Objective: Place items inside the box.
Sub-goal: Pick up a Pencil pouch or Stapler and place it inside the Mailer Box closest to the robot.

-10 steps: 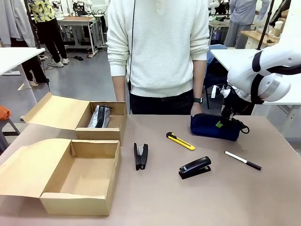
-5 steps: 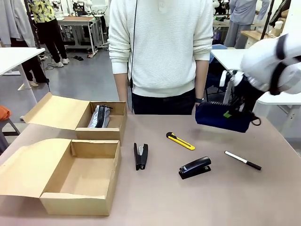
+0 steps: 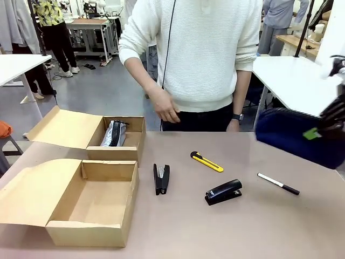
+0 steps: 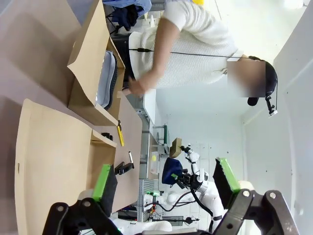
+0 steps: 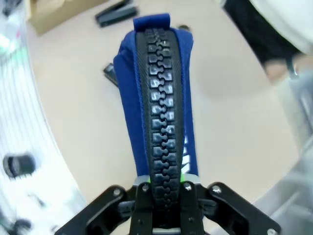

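— While the right hand (image 5: 164, 188) is clamped on one end of the navy pouch (image 3: 291, 137), what worries you most?

— The grip. Its fingers pinch only one end of the body, and the rest of the pouch juts out past the fingertips, clear above the desk (image 3: 242, 226). I judge that a quick swing could make that long free end sag or twist out.

— And where does it have to go?

— The two cardboard boxes sit well away from that hand, across the whole desk. The near box (image 3: 91, 202) is bare inside. The far box (image 3: 116, 153) holds a grey pouch (image 3: 114, 133).

— So a long carry.

— Yes, and over clutter. A pen (image 3: 277, 183) lies closest below the hand, then a stapler (image 3: 223, 191), a yellow knife (image 3: 206, 162) and a second stapler (image 3: 161, 178). Carried too low, the hanging end could sweep them along.

— The person?

— The person's hand (image 3: 164, 110) hangs above the desk's far edge, between the robot's hand and the boxes. A high path may meet it.

— The left hand (image 4: 164, 171)?

— Spread wide, holding nothing, with the boxes beyond its fingertips. It is no help if the pouch drops short or catches a box wall.
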`<state>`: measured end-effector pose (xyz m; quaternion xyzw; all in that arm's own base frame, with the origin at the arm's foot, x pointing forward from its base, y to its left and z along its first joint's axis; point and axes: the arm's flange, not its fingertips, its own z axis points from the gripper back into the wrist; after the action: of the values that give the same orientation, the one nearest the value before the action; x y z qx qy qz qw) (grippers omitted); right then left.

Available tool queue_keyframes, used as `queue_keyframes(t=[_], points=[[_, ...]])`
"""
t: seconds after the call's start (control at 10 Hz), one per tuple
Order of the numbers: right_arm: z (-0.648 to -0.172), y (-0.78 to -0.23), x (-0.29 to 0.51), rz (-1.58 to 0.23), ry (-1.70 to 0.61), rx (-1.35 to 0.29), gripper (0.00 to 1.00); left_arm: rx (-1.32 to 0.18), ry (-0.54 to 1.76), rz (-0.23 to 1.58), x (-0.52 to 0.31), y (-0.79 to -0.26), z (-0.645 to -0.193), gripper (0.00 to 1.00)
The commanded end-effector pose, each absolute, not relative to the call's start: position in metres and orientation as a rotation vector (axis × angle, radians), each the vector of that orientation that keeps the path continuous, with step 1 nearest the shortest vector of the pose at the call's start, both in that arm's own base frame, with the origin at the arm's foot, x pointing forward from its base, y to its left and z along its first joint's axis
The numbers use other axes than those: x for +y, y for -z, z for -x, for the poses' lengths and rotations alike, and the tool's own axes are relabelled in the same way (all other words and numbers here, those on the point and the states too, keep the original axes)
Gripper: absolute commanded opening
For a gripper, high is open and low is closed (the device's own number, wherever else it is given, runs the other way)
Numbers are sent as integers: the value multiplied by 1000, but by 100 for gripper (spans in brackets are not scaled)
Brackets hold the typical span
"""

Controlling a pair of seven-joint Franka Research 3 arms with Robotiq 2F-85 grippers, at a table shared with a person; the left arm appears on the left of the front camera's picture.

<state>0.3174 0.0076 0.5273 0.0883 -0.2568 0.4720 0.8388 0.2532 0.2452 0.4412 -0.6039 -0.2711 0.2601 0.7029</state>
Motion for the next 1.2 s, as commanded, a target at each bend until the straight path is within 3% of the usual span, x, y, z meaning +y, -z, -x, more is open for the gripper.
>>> queue_keyframes(t=[0.0, 0.2, 0.3, 0.4, 0.6, 0.7, 0.8, 1.1], points=[[-323, -520, 28, -200, -1104, -548, 0, -619, -557, 1350, 244, -442, -252, 100], [-323, -520, 28, -200, -1104, -548, 0, -619, -557, 1350, 244, -442, -252, 100], [-318, -525, 13, -191, -1042, -534, 8, -619, -557, 1350, 244, -442, -252, 100], [-348, -510, 35, -323, -958, -531, 8, -619, -557, 1350, 244, -442, -252, 100], [-372, -491, 107, -274, -502, -421, 8, -619, -557, 1350, 244, -442, -252, 100], [-369, -492, 115, -197, -354, -470, 8, -619, -557, 1350, 244, -442, -252, 100], [-358, -501, 86, -88, -323, -532, 8, -619, -557, 1350, 244, -442, -252, 100], [-284, -542, -25, -311, -14, -593, 8, -619, -557, 1350, 244, -442, -252, 100]])
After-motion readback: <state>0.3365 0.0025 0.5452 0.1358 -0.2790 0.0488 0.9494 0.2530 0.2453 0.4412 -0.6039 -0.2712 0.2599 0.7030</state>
